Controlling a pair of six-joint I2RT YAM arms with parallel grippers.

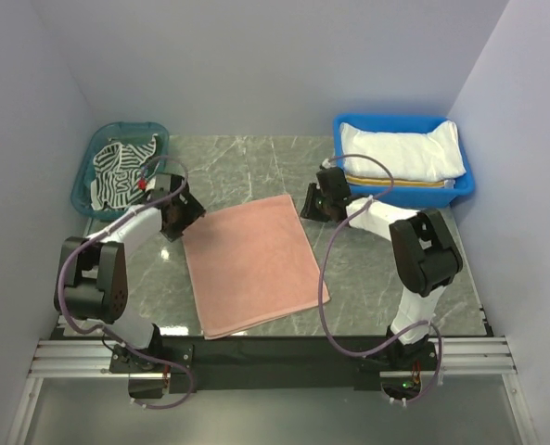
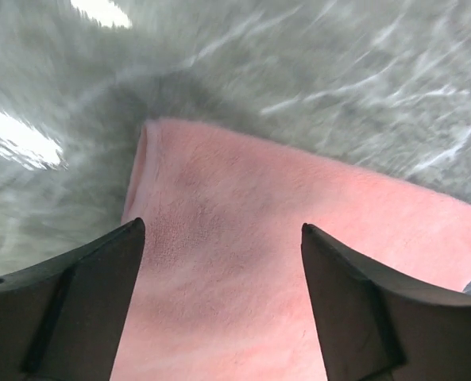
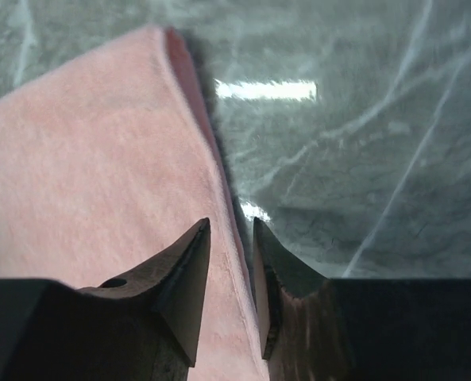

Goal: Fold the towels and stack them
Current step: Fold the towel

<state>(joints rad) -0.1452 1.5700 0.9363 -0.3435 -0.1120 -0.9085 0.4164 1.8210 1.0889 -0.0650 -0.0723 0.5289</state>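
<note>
The salmon pink towel [image 1: 251, 264] lies flat on the marble table, and its far edges look doubled over. My left gripper [image 1: 185, 222] hovers open over its far left corner [image 2: 243, 238], the fingers wide apart and nothing between them [image 2: 223, 230]. My right gripper [image 1: 313, 206] is at the far right corner. Its jaws are nearly together with the towel's right edge [image 3: 84, 159] running between the fingertips [image 3: 231, 226]. A dark-and-white striped towel [image 1: 121, 167] lies crumpled in the teal basket. A white towel [image 1: 400, 153] lies on a yellow-and-white striped one [image 1: 395, 182] in the blue bin.
The teal basket [image 1: 83, 185] stands at the back left and the blue bin [image 1: 395, 121] at the back right. Grey walls close in on three sides. The table's front edge runs along a black strip [image 1: 275, 345] by the arm bases.
</note>
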